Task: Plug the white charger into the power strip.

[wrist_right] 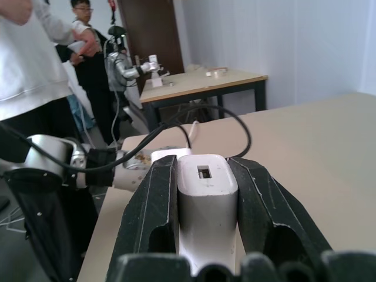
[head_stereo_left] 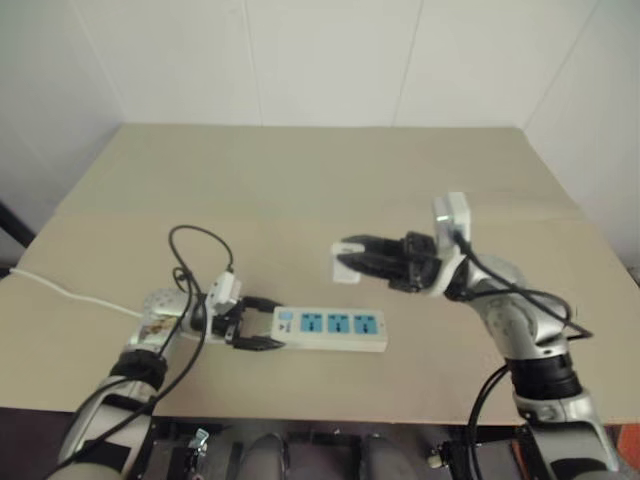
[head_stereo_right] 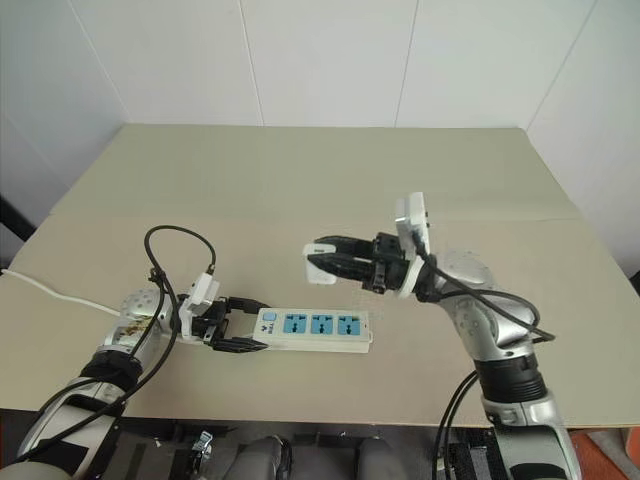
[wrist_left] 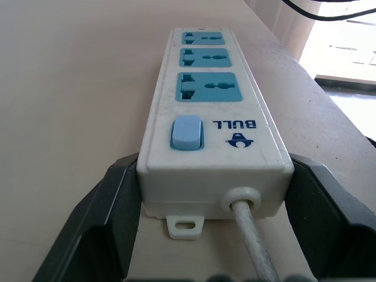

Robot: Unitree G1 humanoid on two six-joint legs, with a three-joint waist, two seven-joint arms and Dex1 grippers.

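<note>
- The right wrist view showed people standing beyond the desk's (head_stereo_left: 300, 170) edge, by another table; the head views showed plain walls.
- The left gripper (wrist_left: 205, 194) stood wide, its fingers against both sides of the power strip's (head_stereo_left: 330, 328) switch end, at the desk's 6 o'clock.
- The right gripper (wrist_right: 207, 194) was clamped on the white charger (wrist_right: 207, 200), raised at the strip's 12 o'clock.

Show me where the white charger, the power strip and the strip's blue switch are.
white charger (wrist_right: 207, 191): right wrist view, its end face between the fingers.
power strip (head_stereo_left: 330, 327): left eye view, middle socket face.
blue switch (wrist_left: 187, 131): left wrist view, button centre.
</note>
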